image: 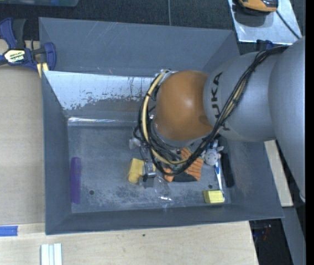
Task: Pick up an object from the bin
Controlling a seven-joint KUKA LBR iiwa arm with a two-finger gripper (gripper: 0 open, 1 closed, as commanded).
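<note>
Gripper is hanging mid-bin, just beside one yellow lump in a grey bin.
One purple stick is lying left and one yellow block near right. The arm is partly hiding an orange thing, and I cannot tell the gripper's hold.

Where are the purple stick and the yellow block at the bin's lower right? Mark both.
purple stick [75, 180]: camera view, middle of its length.
yellow block [214, 196]: camera view, its top face.
</note>
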